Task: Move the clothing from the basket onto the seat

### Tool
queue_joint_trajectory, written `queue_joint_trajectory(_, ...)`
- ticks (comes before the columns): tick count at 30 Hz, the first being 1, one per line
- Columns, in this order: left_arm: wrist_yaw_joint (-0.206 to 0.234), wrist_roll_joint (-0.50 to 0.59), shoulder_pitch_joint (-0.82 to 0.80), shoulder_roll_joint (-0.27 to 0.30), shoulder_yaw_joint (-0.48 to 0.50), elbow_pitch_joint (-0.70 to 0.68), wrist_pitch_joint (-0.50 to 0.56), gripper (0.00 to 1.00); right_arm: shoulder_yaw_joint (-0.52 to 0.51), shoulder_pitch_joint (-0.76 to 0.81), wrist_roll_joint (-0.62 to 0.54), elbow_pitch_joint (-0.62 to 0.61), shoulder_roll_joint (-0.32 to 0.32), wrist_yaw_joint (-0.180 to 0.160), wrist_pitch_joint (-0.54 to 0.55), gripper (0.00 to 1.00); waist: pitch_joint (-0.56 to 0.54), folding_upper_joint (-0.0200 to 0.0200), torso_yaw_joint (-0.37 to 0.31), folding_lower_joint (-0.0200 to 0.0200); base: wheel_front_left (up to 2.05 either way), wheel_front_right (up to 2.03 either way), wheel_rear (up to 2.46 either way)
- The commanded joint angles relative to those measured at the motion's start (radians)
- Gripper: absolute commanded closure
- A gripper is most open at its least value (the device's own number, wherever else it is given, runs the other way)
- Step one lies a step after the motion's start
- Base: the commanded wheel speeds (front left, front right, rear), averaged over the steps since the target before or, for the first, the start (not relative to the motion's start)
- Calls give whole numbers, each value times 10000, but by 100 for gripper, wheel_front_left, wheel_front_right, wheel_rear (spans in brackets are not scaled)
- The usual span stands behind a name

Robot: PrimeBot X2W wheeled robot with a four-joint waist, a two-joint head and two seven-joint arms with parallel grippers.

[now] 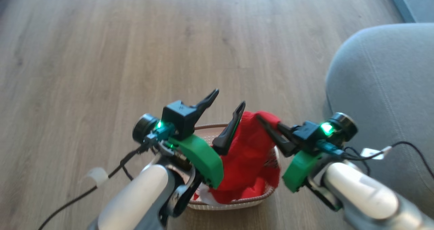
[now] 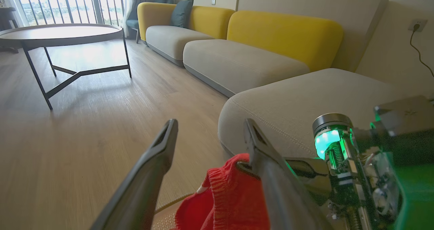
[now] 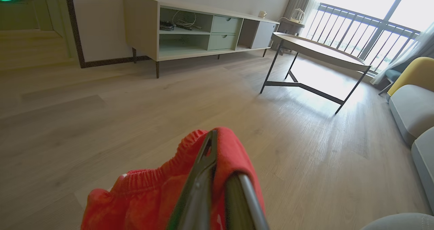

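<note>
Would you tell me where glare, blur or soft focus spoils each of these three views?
Head view: green wrist lights bloom and the seat is soft. Left wrist view: the window glares; the left gripper smears up close. Right wrist view: backlight washes out the balcony behind the table; the clothing is blurred.

The head view looks steeply down from close above onto the floor (image 1: 101,53), the basket (image 1: 234,204) near its bottom edge and the seat (image 1: 383,80) at its right. The left wrist view sits low, facing along the left gripper (image 2: 211,122) toward the seat and the sofa (image 2: 237,60) beyond; the right wrist view, equally low, faces along the right gripper (image 3: 218,148) toward a cabinet (image 3: 203,30). Both wrist views share the round table (image 2: 61,31), and all three share the floor and the clothing (image 1: 249,148), close to each wrist lens.
</note>
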Motion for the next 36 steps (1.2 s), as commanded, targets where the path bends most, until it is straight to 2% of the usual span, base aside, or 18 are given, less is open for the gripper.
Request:
queue_joint_trajectory(1,-59,-50,-159,147,407,-124,-199,0,-401,54,-69,-541,-295,69,-51,100,89,0,-385,0,0,0,0)
queue_joint_trajectory(12,-356,163,274,449,173,258,-1022,0,-1685,668,-329,-1660,-1129,69,-51,100,479,0,-1932,0,0,0,0)
queue_joint_trajectory(23,-425,247,477,453,16,162,-1557,0,-2792,1381,-556,-2625,-1516,69,224,100,820,0,-3389,0,0,0,0)
queue_joint_trajectory(29,-407,265,454,400,-80,49,-1575,0,-3285,1708,-621,-2965,-1556,69,355,100,1055,0,-3599,0,0,0,0)
queue_joint_trajectory(36,-518,384,93,415,-234,-78,-1366,0,-4155,1757,-754,-3202,-1492,69,339,100,1898,0,-3200,0,0,0,0)
